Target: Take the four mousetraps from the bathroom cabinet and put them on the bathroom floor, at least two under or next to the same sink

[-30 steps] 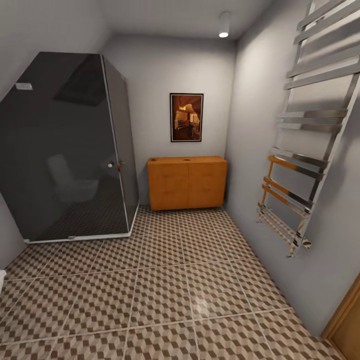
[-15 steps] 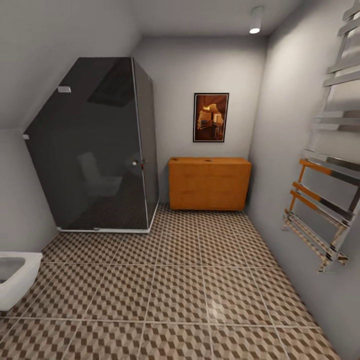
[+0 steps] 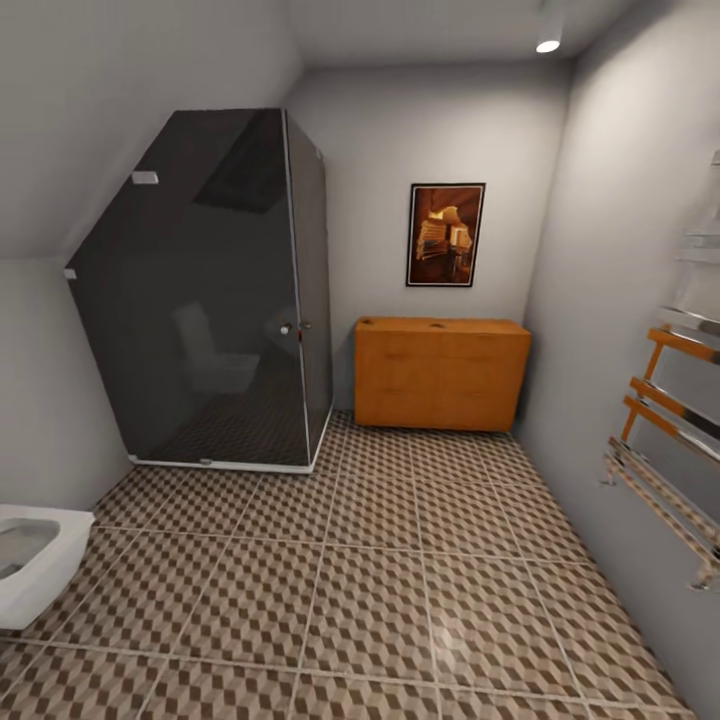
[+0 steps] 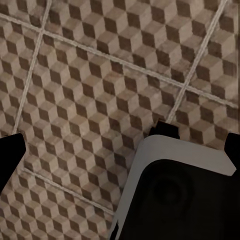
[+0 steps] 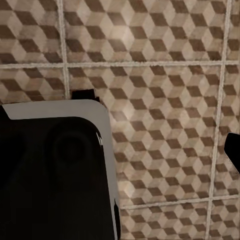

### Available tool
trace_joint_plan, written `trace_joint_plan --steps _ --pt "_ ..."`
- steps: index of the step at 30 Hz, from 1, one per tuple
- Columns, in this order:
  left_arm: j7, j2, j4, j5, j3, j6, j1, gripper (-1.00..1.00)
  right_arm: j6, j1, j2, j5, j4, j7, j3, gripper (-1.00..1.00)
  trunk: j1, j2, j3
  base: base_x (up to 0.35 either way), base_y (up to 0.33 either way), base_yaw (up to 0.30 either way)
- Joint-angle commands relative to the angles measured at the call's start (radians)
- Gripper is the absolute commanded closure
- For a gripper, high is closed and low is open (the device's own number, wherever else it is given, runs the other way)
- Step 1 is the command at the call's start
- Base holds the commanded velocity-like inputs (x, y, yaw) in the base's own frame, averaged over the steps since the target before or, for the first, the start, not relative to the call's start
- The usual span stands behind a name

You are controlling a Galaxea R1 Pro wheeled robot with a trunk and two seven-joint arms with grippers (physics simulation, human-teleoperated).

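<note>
The orange-brown wooden cabinet stands against the far wall, under a framed picture. Two tiny dark specks lie on its flat top, too small to identify as mousetraps. The cube-patterned bathroom floor stretches from me to the cabinet. The sink is out of view. In the left wrist view my left gripper hangs open over the floor tiles, a dark fingertip at each side edge. My right gripper's fingertip sits far out at the frame edge above the tiles, jaws spread, holding nothing.
A dark glass shower cabin fills the far left corner. A white toilet juts in at the near left. A chrome towel rack hangs on the right wall. My own white-edged black base shows below the wrists.
The whole head view has swung left: cabinet and shower slid right in the picture, the towel rack slipped partly out, and the toilet came in at the left. Nothing in the room moved.
</note>
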Motion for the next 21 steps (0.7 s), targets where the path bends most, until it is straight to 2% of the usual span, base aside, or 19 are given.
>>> trace_joint_plan --steps 1,21 --pt "0.0 0.0 0.001 0.004 0.006 -0.004 -0.001 -1.0 -0.007 -0.001 0.0 -0.002 0.003 0.0 -0.006 -1.0 0.001 -0.001 -0.001 0.314 0.0 0.016" --pt "0.0 -0.004 0.001 0.002 0.005 -0.003 -0.001 -1.0 -0.007 -0.001 0.0 -0.002 0.003 0.0 -0.006 -1.0 0.001 -0.001 -0.001 0.321 0.0 0.003"
